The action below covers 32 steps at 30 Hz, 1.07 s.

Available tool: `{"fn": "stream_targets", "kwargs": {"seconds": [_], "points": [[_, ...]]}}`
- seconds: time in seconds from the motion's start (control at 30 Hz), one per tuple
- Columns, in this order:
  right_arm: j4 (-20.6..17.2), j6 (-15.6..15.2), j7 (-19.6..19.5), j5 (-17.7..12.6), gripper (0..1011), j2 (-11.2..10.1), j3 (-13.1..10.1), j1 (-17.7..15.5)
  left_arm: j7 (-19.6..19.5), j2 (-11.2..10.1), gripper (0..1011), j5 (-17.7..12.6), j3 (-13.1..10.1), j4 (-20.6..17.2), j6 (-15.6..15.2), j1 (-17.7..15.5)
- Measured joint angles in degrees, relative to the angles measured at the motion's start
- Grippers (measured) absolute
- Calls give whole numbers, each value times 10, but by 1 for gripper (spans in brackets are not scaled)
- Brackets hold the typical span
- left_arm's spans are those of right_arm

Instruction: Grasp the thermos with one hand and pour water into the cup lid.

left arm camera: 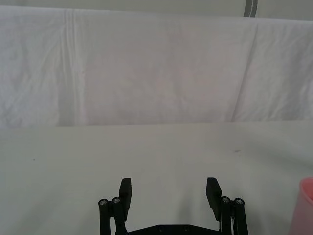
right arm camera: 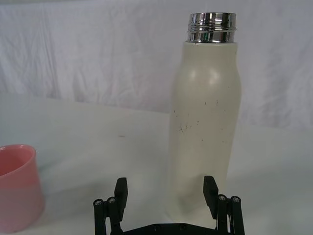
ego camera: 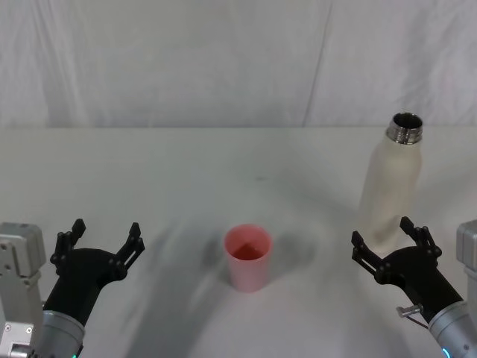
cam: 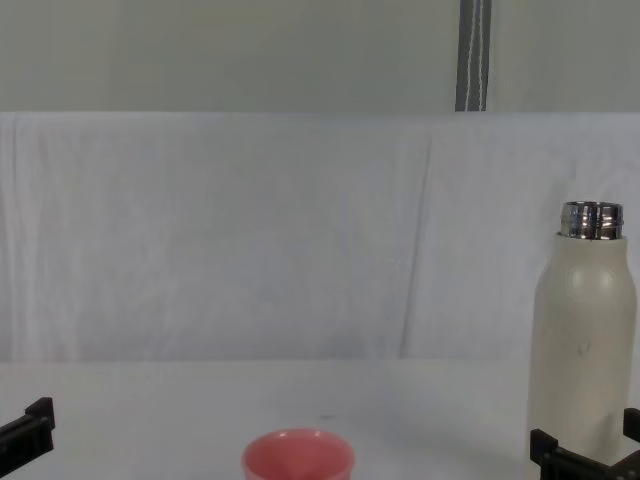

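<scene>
The cream-white thermos (ego camera: 392, 183) stands upright and uncapped at the right of the table, its steel neck open; it also rises in the right wrist view (right arm camera: 204, 117) and the chest view (cam: 582, 350). The pink cup lid (ego camera: 248, 256) sits upright at the table's middle front (right arm camera: 15, 186) (cam: 297, 457), with a sliver of it (left arm camera: 304, 205) at the left wrist view's edge. My right gripper (ego camera: 390, 242) is open just in front of the thermos base, fingers (right arm camera: 121, 192) apart and touching nothing. My left gripper (ego camera: 103, 240) is open at the front left (left arm camera: 170, 193). No water shows.
A white cloth covers the table (ego camera: 186, 171) and hangs as a backdrop (ego camera: 223, 60) behind it. A dark vertical strip (cam: 473, 55) stands above the backdrop.
</scene>
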State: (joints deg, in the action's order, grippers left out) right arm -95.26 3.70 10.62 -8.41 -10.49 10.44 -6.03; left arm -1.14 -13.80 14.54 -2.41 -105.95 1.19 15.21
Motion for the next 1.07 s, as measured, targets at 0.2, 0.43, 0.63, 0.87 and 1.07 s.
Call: {"fn": "stream_targets", "kwargs": {"seconds": [0.2,0.43,0.63,0.87,1.07], "points": [[0,0,0,0,1001,0,0,0,0,0,1001,0,0,0,0,0],[0,0,0,0,1001,0,0,0,0,0,1001,0,0,0,0,0],[0,0,0,0,1001,0,0,0,0,0,1001,0,0,0,0,0],[0,0,0,0,1001,0,0,0,0,0,1001,0,0,0,0,0],[0,0,0,0,1001,0,0,0,0,0,1001,0,0,0,0,0]]}}
